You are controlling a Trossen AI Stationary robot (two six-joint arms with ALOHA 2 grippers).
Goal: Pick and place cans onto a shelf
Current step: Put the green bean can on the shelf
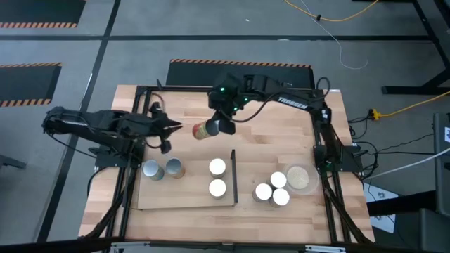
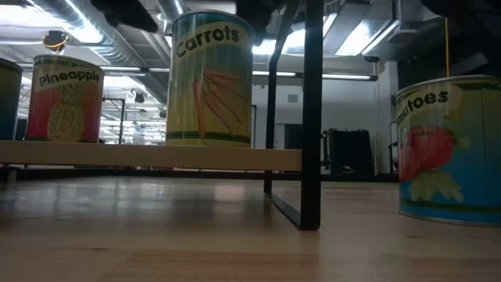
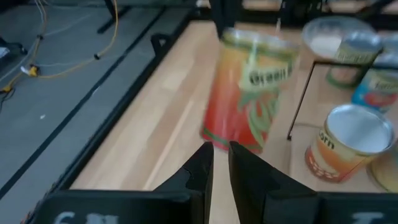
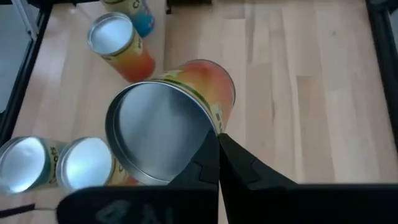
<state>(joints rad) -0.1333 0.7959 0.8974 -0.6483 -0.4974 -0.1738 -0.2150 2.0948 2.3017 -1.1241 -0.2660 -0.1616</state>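
Tilted can (image 4: 168, 124) in right hand (image 1: 223, 126)

Both my arms are dark, nearly black. The right arm (image 1: 295, 100) carries white lettering along its forearm link and a small green light (image 1: 223, 90) glows at its wrist, about nine o'clock from the lettering. My left arm (image 1: 98, 123) shows angular black segments. Wrist cameras show tapered matte-black fingers (image 3: 202, 171).

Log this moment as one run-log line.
right gripper: shut on red-and-yellow can, held tilted above table | left gripper: slightly open, empty, beside it | shelf: four cans
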